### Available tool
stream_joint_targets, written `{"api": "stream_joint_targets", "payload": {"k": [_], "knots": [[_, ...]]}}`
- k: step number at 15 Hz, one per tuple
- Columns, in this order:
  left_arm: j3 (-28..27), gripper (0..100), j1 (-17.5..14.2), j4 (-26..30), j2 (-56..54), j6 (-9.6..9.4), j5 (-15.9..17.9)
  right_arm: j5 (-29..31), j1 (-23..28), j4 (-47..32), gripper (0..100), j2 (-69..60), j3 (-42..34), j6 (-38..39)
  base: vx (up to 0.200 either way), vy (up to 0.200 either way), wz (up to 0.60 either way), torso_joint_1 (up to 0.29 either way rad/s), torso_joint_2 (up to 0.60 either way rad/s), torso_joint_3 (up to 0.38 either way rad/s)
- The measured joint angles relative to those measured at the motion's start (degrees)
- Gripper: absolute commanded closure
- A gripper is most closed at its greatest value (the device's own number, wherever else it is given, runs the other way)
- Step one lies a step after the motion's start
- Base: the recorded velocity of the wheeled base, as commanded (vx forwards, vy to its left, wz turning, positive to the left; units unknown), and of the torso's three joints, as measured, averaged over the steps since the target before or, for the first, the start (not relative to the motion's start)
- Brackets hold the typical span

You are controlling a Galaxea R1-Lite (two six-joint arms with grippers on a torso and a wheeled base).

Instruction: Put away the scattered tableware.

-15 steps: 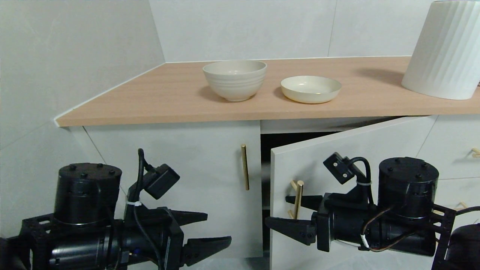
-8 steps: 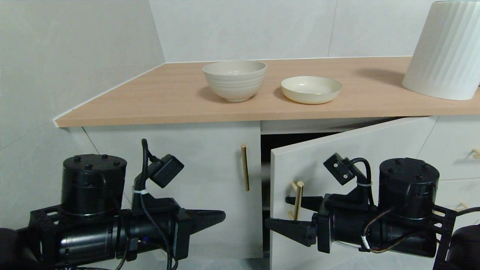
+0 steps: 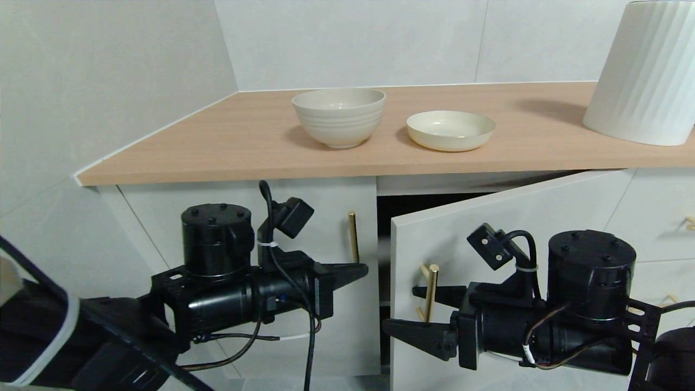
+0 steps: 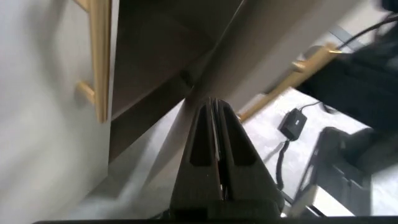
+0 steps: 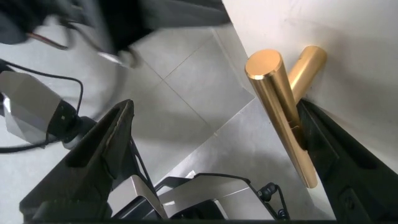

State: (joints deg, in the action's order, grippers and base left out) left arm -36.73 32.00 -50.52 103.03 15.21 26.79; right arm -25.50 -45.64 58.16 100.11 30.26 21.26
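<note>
Head view: a wooden counter (image 3: 244, 141) against pale tiled walls (image 3: 108, 70) carries a ribbed bowl (image 3: 339, 117), a shallow dish (image 3: 450, 130) just beside it, and a white fluted container (image 3: 643, 76). Below, the left gripper (image 3: 361, 270) is clenched empty before the closed door (image 3: 304, 190). The right gripper (image 3: 402, 308) gapes astride the ajar door's brass handle (image 3: 430, 290). Right wrist view adds grey floor tiles (image 5: 186, 81) beneath that handle.

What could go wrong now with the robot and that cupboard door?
1. The right gripper is open around the gold handle of the partly open cabinet door, not clamped on it, so a pull now might slip off.
2. The shut left gripper points at the gap beside that door's edge, close to the right gripper, so they might bump if either moves carelessly.
</note>
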Motion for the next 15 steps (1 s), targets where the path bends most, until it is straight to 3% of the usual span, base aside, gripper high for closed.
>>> {"api": "stream_joint_targets", "payload": {"k": [3, 7, 9, 12, 14, 15], "knots": [[-1.85, 100, 0.55, -9.16, 5.79, -2.13, -0.35, 0.07, -0.55, 0.13, 0, -0.09, -0.52, -0.24, 0.000, 0.000, 0.00, 0.000, 0.00, 0.000], [-4.00, 100, 1.79, -11.01, 9.89, -2.44, -2.77, 0.11, -0.66, 0.16, 0, -0.17, -0.90, -0.40, 0.000, 0.000, 0.00, 0.000, 0.00, 0.000], [-4.63, 100, 3.63, -17.93, 12.65, -3.17, -4.55, 0.74, -0.85, 0.20, 0, -0.30, -1.29, -0.63, 0.000, 0.000, 0.00, 0.000, 0.00, 0.000], [-4.01, 100, 6.63, -28.01, 17.49, -3.23, -8.22, 1.65, -0.85, -0.02, 0, -1.07, -2.08, -1.72, 0.000, 0.000, 0.00, 0.000, 0.00, 0.000], [-3.54, 100, 7.36, -28.53, 18.69, -2.41, -8.35, 2.99, -0.02, -0.13, 0, -1.90, -3.00, -3.97, 0.000, 0.000, 0.00, 0.000, 0.00, 0.000], [-3.38, 100, 7.46, -28.59, 18.66, -1.10, -8.24, 4.32, 0.48, -0.17, 0, -2.29, -3.45, -5.61, 0.000, 0.000, 0.00, 0.000, 0.00, 0.000]]}}
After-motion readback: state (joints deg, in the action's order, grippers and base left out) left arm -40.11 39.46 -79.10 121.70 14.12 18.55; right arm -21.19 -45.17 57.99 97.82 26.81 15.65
